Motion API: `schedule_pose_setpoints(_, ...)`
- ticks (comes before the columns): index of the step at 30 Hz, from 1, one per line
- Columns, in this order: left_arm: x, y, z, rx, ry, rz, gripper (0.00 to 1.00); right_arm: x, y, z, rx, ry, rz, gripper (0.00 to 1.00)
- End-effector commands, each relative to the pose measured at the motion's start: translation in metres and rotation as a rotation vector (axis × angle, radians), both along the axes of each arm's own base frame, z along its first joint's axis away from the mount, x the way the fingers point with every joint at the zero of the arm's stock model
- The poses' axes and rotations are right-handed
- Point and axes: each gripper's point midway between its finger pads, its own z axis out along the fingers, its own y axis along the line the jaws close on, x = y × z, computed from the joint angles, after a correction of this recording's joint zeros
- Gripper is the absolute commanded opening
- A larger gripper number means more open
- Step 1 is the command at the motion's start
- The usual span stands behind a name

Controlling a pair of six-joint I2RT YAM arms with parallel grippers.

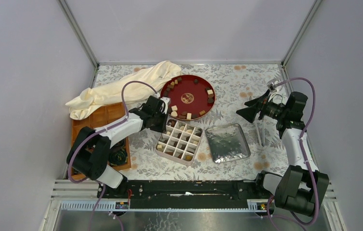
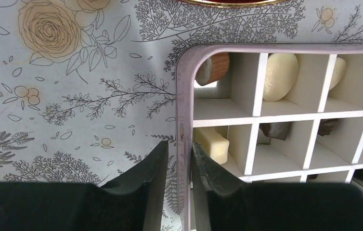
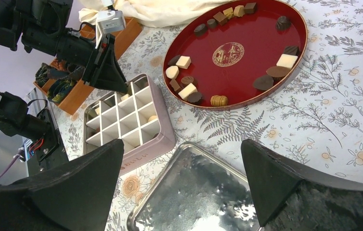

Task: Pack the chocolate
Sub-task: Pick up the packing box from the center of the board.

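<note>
**A:** What is the left end effector (image 2: 179, 146) doing?

**B:** Its dark fingers (image 2: 155, 168) straddle the outer wall of the box (image 2: 184, 86). One finger is outside over the surface (image 2: 73, 120) and one is inside the cell next to the corner cell. The gap is narrow, and I cannot tell whether they pinch the wall yet.

**A:** Where is the chocolate (image 3: 183, 61)?

**B:** Most of it sits on the red tray (image 3: 256, 29) beyond the box. Nearly every cell holds a piece too, and a cream bar (image 2: 213, 144) is just beside the inner finger.

**A:** And the right end effector (image 3: 182, 144)?

**B:** It is released, spread wide and empty, hovering off to the right of the silver lid (image 3: 194, 192).

**A:** How should this step be done well?

**B:** It looks like a grip to shift the box. Centre the wall between the fingers, close firmly, and keep off the cream bar. Then slide the box flat and slowly so the packed pieces stay in their cells.
</note>
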Motion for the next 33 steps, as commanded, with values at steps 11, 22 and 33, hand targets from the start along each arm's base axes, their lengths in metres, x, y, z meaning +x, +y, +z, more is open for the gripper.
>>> schedule_pose_setpoints(11,-0.002,-0.003,-0.002,0.053,0.011,0.004,0.08,-0.002,0.003,0.017,-0.008,-0.059,0.055,1.0)
schedule_pose_setpoints(22,-0.005,0.002,0.015,0.068,-0.087,0.009,0.0,-0.002,0.003,0.015,-0.008,-0.049,0.059,1.0)
schedule_pose_setpoints(33,-0.002,-0.001,0.033,0.013,-0.188,0.022,0.0,-0.002,0.003,0.015,-0.005,-0.045,0.064,1.0)
